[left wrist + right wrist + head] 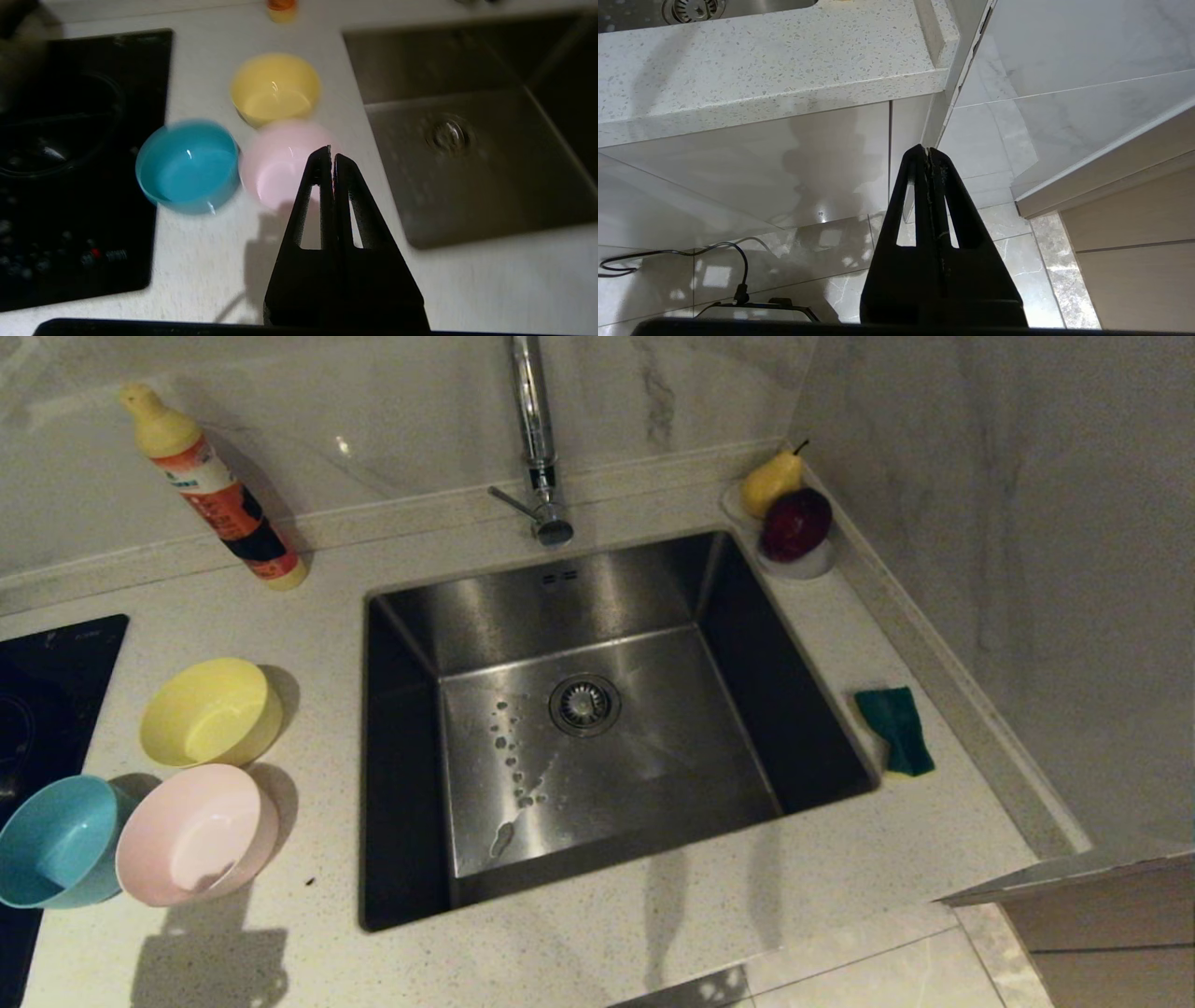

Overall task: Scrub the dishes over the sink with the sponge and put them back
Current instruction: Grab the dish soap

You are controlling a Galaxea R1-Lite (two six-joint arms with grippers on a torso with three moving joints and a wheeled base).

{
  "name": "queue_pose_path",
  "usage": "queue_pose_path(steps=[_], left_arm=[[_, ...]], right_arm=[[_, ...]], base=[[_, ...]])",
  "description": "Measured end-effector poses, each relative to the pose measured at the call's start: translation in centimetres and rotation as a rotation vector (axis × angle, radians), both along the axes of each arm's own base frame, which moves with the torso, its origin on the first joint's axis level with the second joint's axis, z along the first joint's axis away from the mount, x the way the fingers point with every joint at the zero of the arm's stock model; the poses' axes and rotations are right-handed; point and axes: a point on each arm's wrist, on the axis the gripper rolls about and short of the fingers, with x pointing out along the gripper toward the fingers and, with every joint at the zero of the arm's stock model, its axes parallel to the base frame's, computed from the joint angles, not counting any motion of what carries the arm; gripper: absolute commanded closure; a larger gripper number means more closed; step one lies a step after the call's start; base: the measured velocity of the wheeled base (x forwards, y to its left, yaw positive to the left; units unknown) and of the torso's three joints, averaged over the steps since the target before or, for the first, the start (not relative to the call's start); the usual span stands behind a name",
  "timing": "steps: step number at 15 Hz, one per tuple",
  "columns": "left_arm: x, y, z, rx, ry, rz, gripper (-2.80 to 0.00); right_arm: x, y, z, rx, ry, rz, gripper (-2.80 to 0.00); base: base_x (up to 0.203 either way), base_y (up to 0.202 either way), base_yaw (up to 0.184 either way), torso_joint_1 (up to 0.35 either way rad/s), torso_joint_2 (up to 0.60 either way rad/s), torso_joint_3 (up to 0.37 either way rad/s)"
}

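Nearest the robot, the pink bowl (198, 833) and blue bowl (58, 840) are seen touching on the counter (579, 943), with the yellow bowl (212, 711) just behind — all upright, left of the sink (597, 709). The sponge (896, 728) is lying green face up on the counter right of the sink, well apart from the bowls.

Risk, as a judgement: the bowls are crowded, so a neighbour could be knocked toward the black hob (47, 709) if the pink one is approached with the fingers pressed together. The jaws would have to be spread first.

The left gripper (332, 154) is held above the counter, aimed down at the pink bowl's near rim, fully closed, nothing held. The right gripper (928, 154) is parked low beside the cabinet front, closed and empty too.
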Motion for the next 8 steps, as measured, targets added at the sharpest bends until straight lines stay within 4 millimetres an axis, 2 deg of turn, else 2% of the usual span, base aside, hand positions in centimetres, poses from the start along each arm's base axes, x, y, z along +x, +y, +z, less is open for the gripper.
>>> queue_pose_path(steps=[2, 4, 6, 8], left_arm=[[2.4, 0.1, 3.6, -0.035, 0.019, 0.047, 0.00], [6.0, 0.2, 6.9, -0.057, 0.041, 0.102, 0.00], [10.2, 0.2, 9.2, -0.073, 0.053, 0.153, 0.00], [14.9, 0.3, 10.3, -0.083, 0.068, 0.199, 0.00]], right_arm=[[0.0, 0.0, 0.0, 0.000, 0.000, 0.001, 0.00], [0.0, 0.0, 0.0, 0.000, 0.000, 0.000, 0.00], [0.0, 0.0, 0.0, 0.000, 0.000, 0.000, 0.00], [0.0, 0.0, 0.0, 0.000, 0.000, 0.000, 0.00]], base=[[0.000, 0.000, 0.000, 0.000, 0.00, 0.000], [0.000, 0.000, 0.000, 0.000, 0.00, 0.000], [0.000, 0.000, 0.000, 0.000, 0.00, 0.000], [0.000, 0.000, 0.000, 0.000, 0.00, 0.000]])
